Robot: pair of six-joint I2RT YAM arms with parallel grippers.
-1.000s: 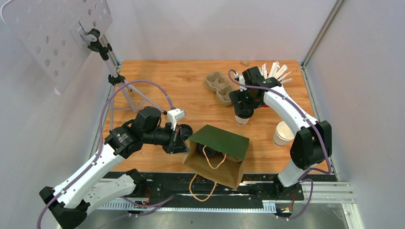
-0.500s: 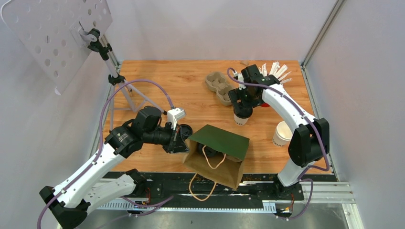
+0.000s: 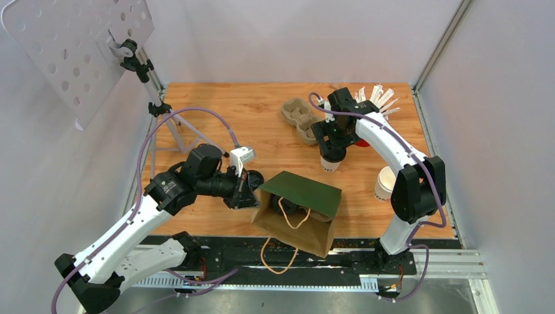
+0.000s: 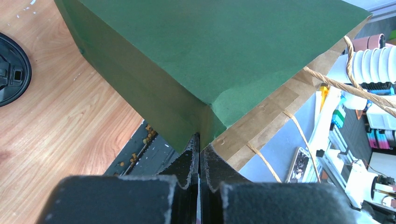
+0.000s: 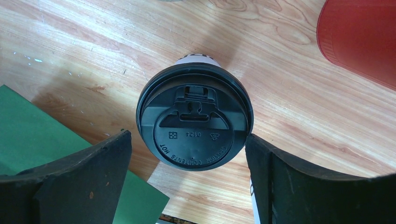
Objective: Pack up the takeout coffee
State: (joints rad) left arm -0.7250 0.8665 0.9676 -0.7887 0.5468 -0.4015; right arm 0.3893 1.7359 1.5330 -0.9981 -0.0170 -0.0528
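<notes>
Though half-hidden from above, lid (image 5: 194, 116) (wrist view) between spread right gripper (image 5: 187, 142).

A green and brown paper bag (image 3: 307, 193) is seen at the near edge of the wooden table (image 3: 222, 111). Further back, a beige cup carrier (image 3: 298, 118) is placed near a red cup (image 5: 359, 37) of white stirrers (image 3: 381, 97).

From above, the right arm (image 3: 386, 140) hides the top of the lidded cup (image 3: 331, 163); the red cup (image 5: 359, 37) and a black lid (image 4: 11, 70) run off wrist-view edges; what lies in the bag (image 3: 298, 226) is unclear
</notes>
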